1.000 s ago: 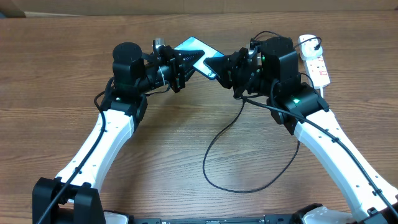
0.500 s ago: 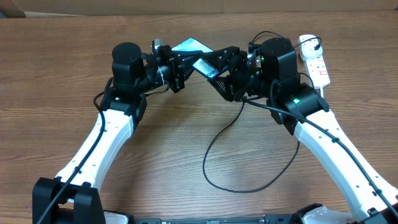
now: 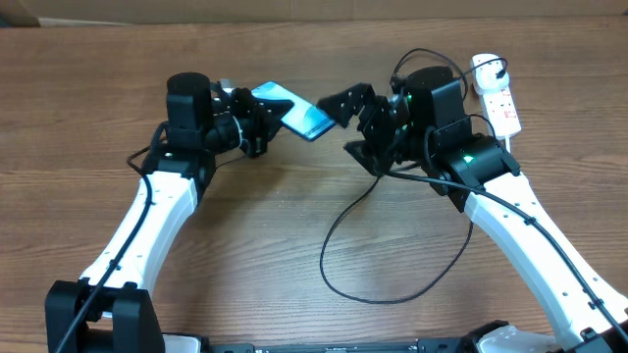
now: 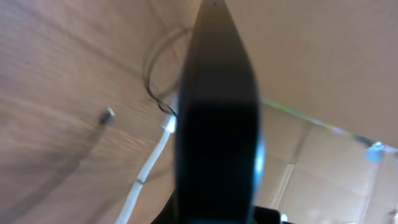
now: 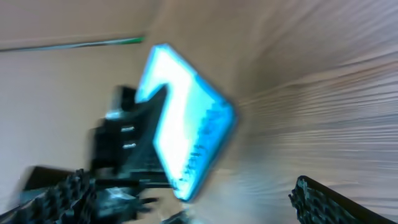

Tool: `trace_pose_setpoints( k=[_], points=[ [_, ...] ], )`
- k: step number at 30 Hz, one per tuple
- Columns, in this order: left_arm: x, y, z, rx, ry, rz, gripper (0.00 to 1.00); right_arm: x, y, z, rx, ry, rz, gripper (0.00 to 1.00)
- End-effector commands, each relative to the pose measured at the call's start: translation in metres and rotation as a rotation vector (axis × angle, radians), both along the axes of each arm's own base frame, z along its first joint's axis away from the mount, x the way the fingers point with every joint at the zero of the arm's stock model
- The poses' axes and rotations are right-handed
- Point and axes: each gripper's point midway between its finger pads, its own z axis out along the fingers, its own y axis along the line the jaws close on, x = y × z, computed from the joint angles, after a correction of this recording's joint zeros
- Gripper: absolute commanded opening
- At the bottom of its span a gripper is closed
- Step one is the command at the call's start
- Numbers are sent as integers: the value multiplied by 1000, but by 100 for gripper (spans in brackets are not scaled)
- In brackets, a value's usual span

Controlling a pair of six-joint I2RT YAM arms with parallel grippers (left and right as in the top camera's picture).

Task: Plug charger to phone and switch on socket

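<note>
The left gripper [image 3: 261,115] was clamped on the left end of the phone [image 3: 296,110], holding it tilted with its free end toward the right gripper [image 3: 351,126], presumably to present the port. The right jaws stood apart with nothing visible between them. The charger [image 3: 330,245] looped over the table [image 3: 98,147] nearer in, its tip not located, and the socket [image 3: 497,98] lay far right.

Filling overhead view: brown wood-grain tabletop [image 3: 255,255], grain running left-right. Lining far edge: pale tan cardboard strip [image 3: 294,10]. Showing also in both wrist views, blurred, w/ cardboard seams lying behind in left one.
</note>
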Motion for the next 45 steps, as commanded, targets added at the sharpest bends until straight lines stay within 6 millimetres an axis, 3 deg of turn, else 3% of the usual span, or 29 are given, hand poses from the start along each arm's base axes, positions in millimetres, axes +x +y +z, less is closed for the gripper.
trace_pose_setpoints(
  k=[1, 4, 5, 10, 16, 19, 21, 23, 25, 26, 28, 31, 33, 38, 44, 45],
  points=[
    [3, 8, 13, 190, -322, -142, 4, 7, -25, -14, -223, -112, -15, 100],
    [-5, 3, 18, 215, -441, -249, 4, 4, -49, -35, -361, -60, -80, 100],
    [-14, -4, 23, 226, -540, -339, 4, 2, -66, -45, -441, -26, -125, 100],
    [-38, -17, 36, 177, -692, -499, 4, 2, -100, -58, -604, -2, -229, 100],
    [-56, -18, 49, 205, -791, -560, 4, 4, -107, -65, -622, 25, -241, 100],
    [-55, -5, 36, 354, -717, -510, 4, 6, -116, -73, -637, 56, -255, 100],
    [-58, 24, 17, 607, -568, -469, 4, 8, -126, -84, -671, 82, -240, 100],
    [-65, 40, 21, 723, -508, -469, 4, 9, -130, -91, -681, 102, -234, 100],
    [-68, 51, 36, 793, -465, -452, 4, 10, -132, -95, -685, 116, -236, 100],
    [-71, 58, 63, 830, -459, -431, 4, 11, -132, -98, -690, 122, -235, 100],
    [-72, 64, 92, 851, -453, -378, 4, 11, -132, -99, -691, 126, -233, 100],
    [-73, 75, 124, 867, -419, -267, 4, 8, -132, -100, -696, 135, -228, 100],
    [-73, 78, 134, 885, -432, -248, 4, 7, -133, -102, -700, 142, -225, 100],
    [-83, 96, 111, 966, -304, -244, 4, 4, -139, -114, -744, 180, -226, 100],
    [-92, 98, 85, 963, -215, -290, 4, 7, -133, -137, -749, 205, -176, 96],
    [-93, 98, 82, 963, -209, -293, 4, 8, -130, -140, -739, 196, -134, 91]
  ],
)
